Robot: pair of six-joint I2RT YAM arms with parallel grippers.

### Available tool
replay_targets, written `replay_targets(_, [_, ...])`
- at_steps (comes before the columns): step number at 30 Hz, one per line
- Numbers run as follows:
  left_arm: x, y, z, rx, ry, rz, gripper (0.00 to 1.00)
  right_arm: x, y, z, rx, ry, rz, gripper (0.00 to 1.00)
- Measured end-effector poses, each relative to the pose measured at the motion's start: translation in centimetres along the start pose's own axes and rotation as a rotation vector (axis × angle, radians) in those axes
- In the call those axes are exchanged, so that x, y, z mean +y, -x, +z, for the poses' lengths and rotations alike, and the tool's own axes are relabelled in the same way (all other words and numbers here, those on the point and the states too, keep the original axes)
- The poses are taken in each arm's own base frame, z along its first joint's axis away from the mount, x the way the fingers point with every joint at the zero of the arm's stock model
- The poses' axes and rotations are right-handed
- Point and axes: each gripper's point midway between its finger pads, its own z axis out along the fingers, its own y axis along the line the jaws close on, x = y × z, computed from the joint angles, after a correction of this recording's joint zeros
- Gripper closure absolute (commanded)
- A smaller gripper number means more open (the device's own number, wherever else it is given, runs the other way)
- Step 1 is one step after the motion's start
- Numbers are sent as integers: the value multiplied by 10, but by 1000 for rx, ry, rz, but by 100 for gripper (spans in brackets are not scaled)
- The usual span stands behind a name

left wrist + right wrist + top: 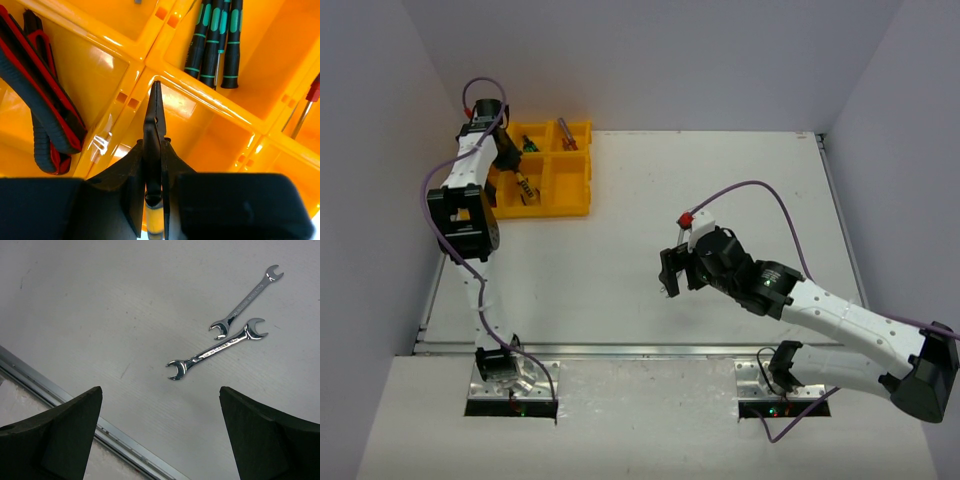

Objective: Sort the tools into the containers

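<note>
The left gripper (pixel 154 150) is pinching the pliers (pixel 154 112) over the tray (pixel 215 100), their long axis pointing handle-first into the empty compartment (pixel 200 135) below. The right gripper (pixel 160 390) is hanging spread, well away.

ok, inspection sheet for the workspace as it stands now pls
Surface: white table, metal rail along near edge.
Job's things: yellow tray far left, holding green-handled screwdrivers and red-black utility knives in separate compartments; two silver wrenches on the table.
Clutter: nothing seen.
Grippers: left gripper shut on yellow-handled pliers, over the tray; right gripper open above the wrenches.
Cables: purple cables looped along both arms.
Surroundings: plain grey walls.
</note>
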Motion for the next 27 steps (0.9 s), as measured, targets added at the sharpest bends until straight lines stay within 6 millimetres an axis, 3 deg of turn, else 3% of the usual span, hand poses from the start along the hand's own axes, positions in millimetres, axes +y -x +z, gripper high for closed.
replay_targets(3, [-2, -3, 2, 10, -3, -5, 22, 1, -1, 0, 4, 4, -1, 1])
replay_targets(4, [-5, -2, 1, 4, -10, -3, 7, 1, -1, 0, 4, 6, -1, 1])
replay_targets(5, [-9, 0, -2, -2, -15, -1, 0, 1, -2, 0, 6, 6, -1, 1])
replay_targets(8, [-20, 7, -16, -24, -31, 2, 0, 0, -4, 4, 16, 0, 0, 1])
replay_targets(11, [-31, 23, -52, -73, -65, -6, 0, -4, -7, 9, 33, -18, 8, 1])
replay_targets(14, [-43, 50, -126, -188, -155, -29, 0, -17, -14, 19, 66, -77, 64, 1])
replay_targets(17, [-38, 57, -241, -370, -301, -56, 0, -38, -27, 31, 140, -189, 140, 1])
replay_targets(19, [-25, 42, -320, -505, -415, -70, 0, -48, -35, 37, 195, -268, 186, 1])
replay_targets(20, [-16, 31, -349, -565, -463, -74, 0, -52, -36, 40, 220, -314, 210, 1])
replay_targets(23, [14, -23, -396, -657, -561, -69, 0, -60, -34, 50, 251, -424, 277, 3])
replay_targets(24, [20, -36, -406, -693, -594, -66, 0, -63, -34, 52, 254, -457, 301, 5])
replay_targets(25, [26, -50, -403, -696, -605, -57, 0, -65, -36, 53, 261, -483, 323, 7])
replay_targets(27, [34, -81, -374, -635, -592, -28, 0, -70, -43, 56, 282, -523, 354, 15])
